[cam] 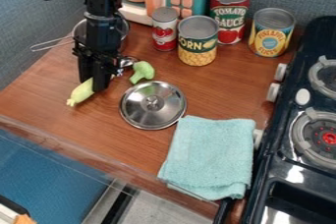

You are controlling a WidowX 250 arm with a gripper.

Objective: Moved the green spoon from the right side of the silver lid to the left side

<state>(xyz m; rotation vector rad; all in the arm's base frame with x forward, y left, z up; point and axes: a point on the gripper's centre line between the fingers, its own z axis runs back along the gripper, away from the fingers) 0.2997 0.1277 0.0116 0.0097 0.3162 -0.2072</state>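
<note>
The black gripper (92, 86) hangs low over the left part of the counter, left of the silver lid (153, 111). A long pale green item (81, 92) lies at a slant beneath it, its near end pointing down and left; the gripper covers part of it. Whether this is the spoon, and whether the gripper holds it, I cannot tell. The round lid lies knob up. Just above the lid, to the gripper's right, is a green broccoli-like piece (142, 71).
Cans stand at the back, among them a corn can (197, 41) and a pineapple can (271, 32). A metal strainer (80, 30) is behind the arm. A teal towel (211, 156) lies below right of the lid, beside the stove (281, 134).
</note>
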